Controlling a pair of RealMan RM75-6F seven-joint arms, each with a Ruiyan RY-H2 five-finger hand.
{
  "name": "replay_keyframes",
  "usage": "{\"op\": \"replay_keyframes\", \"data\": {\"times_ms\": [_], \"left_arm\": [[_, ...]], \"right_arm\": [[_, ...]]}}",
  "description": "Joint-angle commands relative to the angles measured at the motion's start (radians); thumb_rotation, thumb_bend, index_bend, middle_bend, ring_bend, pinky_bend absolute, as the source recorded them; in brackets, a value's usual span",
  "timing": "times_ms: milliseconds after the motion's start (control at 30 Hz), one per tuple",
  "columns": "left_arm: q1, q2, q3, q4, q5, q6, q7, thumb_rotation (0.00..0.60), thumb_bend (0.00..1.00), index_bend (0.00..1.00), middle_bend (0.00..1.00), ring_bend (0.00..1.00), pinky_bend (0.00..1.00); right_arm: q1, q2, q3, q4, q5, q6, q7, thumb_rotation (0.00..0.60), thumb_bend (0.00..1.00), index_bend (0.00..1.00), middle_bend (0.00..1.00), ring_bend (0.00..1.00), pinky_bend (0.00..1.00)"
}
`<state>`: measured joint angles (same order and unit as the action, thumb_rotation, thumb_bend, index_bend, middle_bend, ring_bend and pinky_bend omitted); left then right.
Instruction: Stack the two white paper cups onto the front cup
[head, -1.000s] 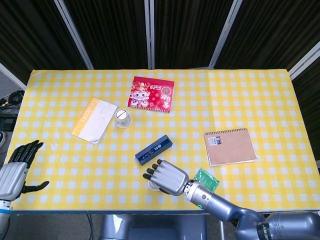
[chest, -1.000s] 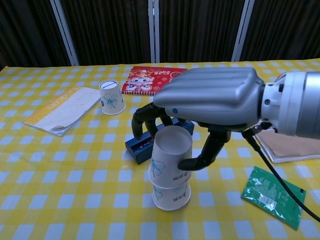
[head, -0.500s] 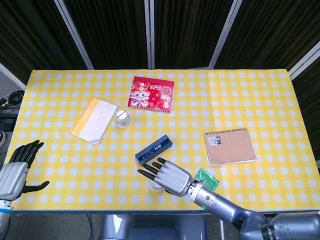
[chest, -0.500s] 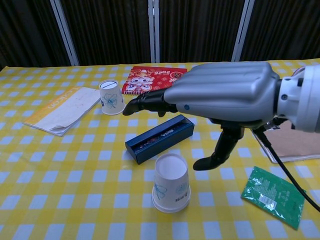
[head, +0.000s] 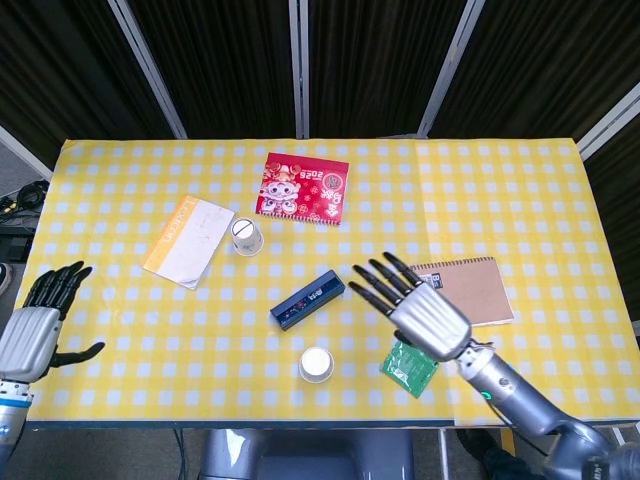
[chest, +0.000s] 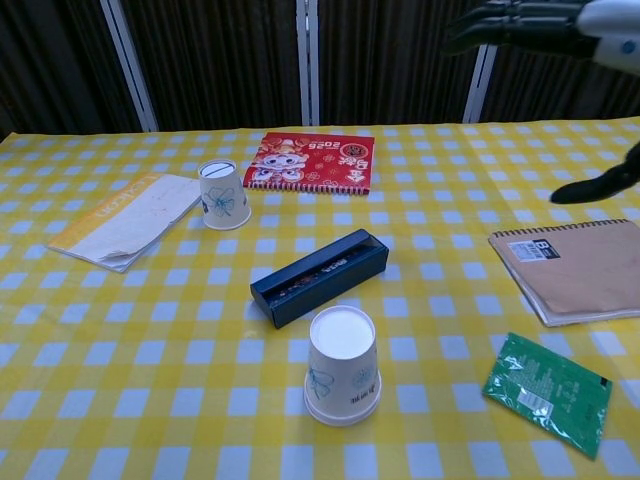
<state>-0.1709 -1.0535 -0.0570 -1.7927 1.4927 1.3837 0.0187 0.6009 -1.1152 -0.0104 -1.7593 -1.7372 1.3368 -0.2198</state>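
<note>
- Right hand (head: 418, 308) hovering above the table (head: 520, 190), fingers spread wide, gripping nothing. It's sitting betw the blue box (head: 307, 299) and the brown notebook (head: 462, 292).
- Left hand (head: 40, 318) hanging off the table's left-front corner, fingers apart, nothing in it.
- Stacked cups (chest: 342, 366) standing upside down near the front edge, one nested over the other, just in front of the blue box, not touching it.
- Third white cup (chest: 224, 194) sitting upside down further back, just beside the yellow-edged paper (chest: 122, 218), well apart from the stack.
- Green packet (chest: 547, 392) lying flat to the right of the stack.
- Red calendar (head: 302, 187) lying at the back.
</note>
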Motion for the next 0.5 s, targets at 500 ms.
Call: {"op": "replay_keyframes", "data": {"times_ms": [500], "left_arm": [[-0.419,-0.154,-0.189,0.227,-0.101,-0.409,0.095,0.6,0.0,0.0,0.0,0.0,0.0]], "right_arm": [[-0.299,-0.033,-0.058,0.156,0.123,0.176,0.229,0.6,0.0,0.0,0.0,0.0,0.0]]}}
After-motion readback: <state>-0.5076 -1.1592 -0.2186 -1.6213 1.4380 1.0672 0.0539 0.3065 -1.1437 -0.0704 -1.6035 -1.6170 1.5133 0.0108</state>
